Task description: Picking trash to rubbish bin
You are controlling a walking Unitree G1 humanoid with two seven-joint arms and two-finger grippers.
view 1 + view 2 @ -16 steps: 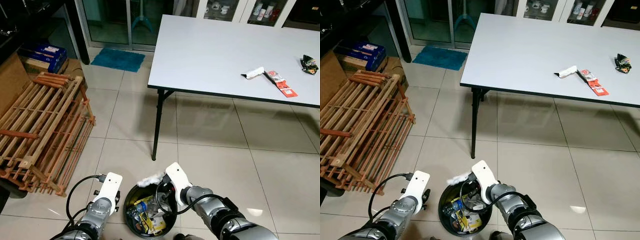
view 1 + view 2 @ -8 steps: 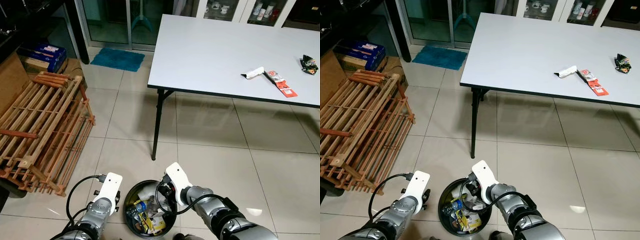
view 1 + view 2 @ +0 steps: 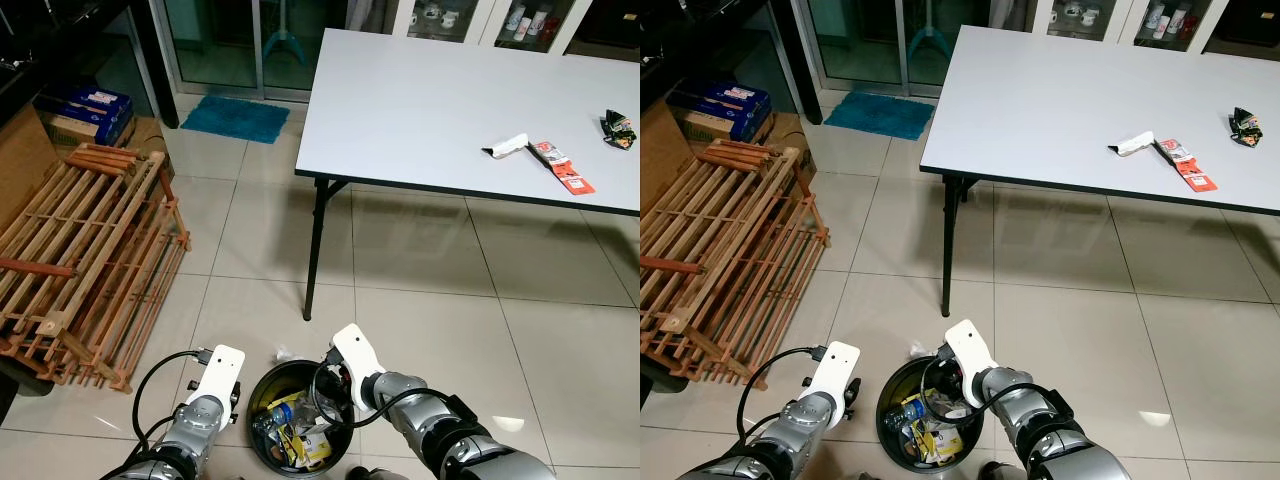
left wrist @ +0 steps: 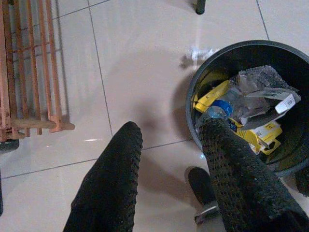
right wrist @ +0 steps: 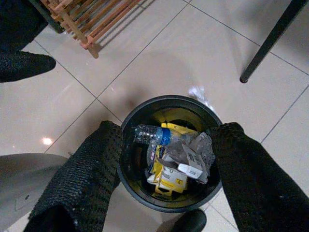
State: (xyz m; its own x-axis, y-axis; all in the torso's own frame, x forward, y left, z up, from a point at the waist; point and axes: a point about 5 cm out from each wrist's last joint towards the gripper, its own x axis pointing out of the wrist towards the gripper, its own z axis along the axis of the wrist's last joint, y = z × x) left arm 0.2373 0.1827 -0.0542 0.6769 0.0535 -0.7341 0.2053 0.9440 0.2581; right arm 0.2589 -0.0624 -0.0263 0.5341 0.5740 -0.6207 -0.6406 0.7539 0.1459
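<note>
1. The right gripper is being held over the black rubbish bin, fingers spread and empty.
2. The left gripper is being held beside the bin, fingers parted, empty.
3. A white tissue scrap is lying on the tiled floor just outside the rim.
4. 3 wrappers are being left on the white table; a wooden rack is leaning at the left.
</note>
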